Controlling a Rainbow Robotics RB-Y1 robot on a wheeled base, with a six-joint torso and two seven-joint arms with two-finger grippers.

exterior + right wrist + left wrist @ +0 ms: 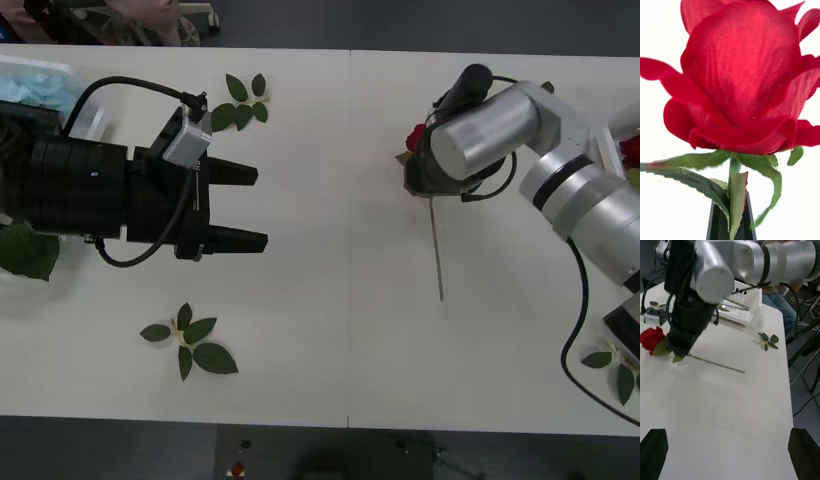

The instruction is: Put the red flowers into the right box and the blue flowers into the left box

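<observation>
A red flower (415, 136) lies right of the table's middle, its thin stem (438, 260) running toward the near edge. My right gripper (731, 215) is shut on the stem just below the bloom (741, 75); in the left wrist view it (677, 347) stands over the flower (653, 339). Another red flower (631, 150) shows at the far right edge. The right box (748, 313) holds stems. The left box (70, 75) at the far left holds blue flowers (30, 88). My left gripper (250, 207) hovers open over the table's left part with nothing between its fingers.
Loose green leaf sprigs lie at the back (242, 102), near the front left (192, 345) and at the front right (612, 362). A large leaf (25, 250) sticks out under the left arm. A black cable (575, 330) hangs from the right arm.
</observation>
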